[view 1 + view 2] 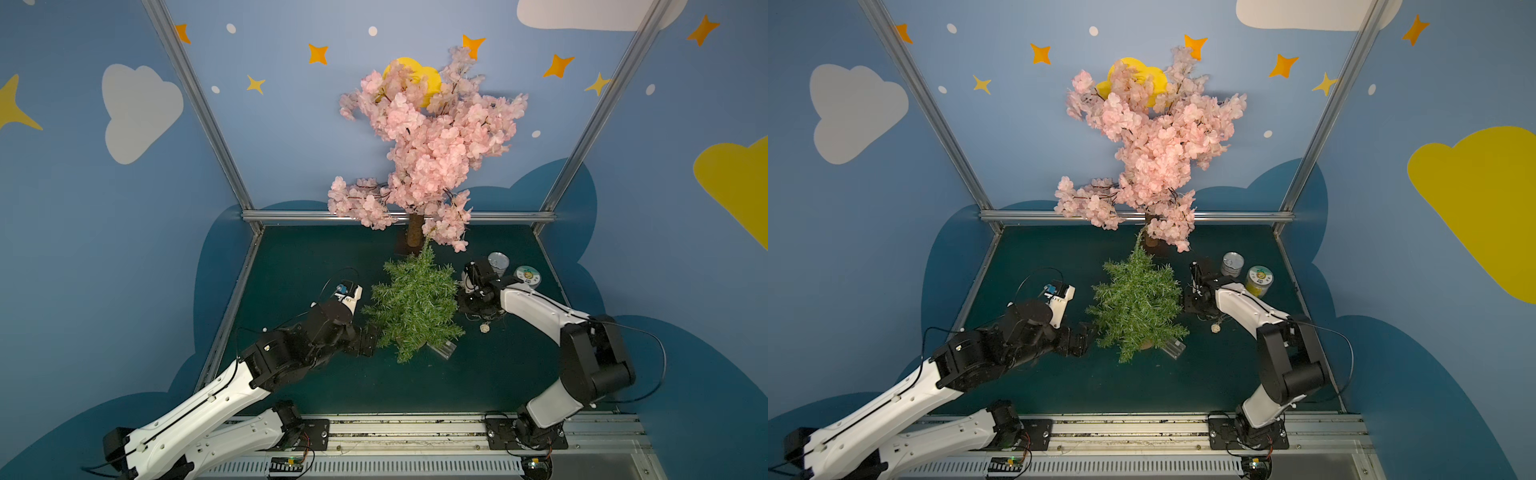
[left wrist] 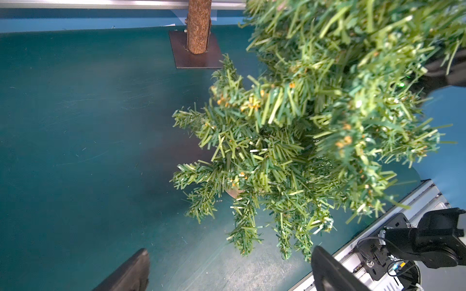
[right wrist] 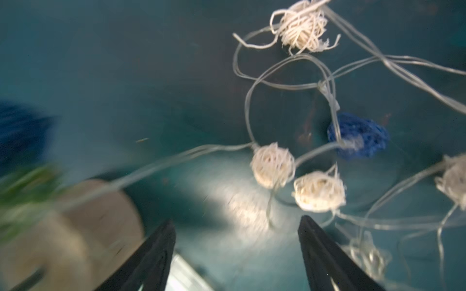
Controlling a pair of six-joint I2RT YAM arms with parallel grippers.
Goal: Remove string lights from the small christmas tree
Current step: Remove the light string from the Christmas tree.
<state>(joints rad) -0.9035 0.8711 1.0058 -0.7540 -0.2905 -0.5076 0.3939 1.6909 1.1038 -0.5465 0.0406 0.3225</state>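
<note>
Working outward from the clear box (image 1: 443, 348) at the small christmas tree's (image 1: 415, 307) foot: the left gripper (image 2: 229, 250) gapes wide and empty beside the low branches. The right gripper (image 3: 235, 220) stands parted, holding nothing, over the string lights (image 3: 273, 165) heaped on the mat (image 1: 332, 382) beside the tree. One wire leads treeward, so it is best to lift straight up and avoid snagging the loops.

small christmas tree (image 1: 415, 307) mid table (image 1: 316, 266), blossom tree (image 1: 432, 141) just behind it at back edge, cans (image 1: 498, 262) back-right, side by side, string lights (image 3: 273, 165) on table just right of tree, below right gripper (image 3: 235, 226), clear box (image 1: 442, 349) by tree base, front-right, left gripper (image 2: 229, 254) at tree's left, low branches
</note>
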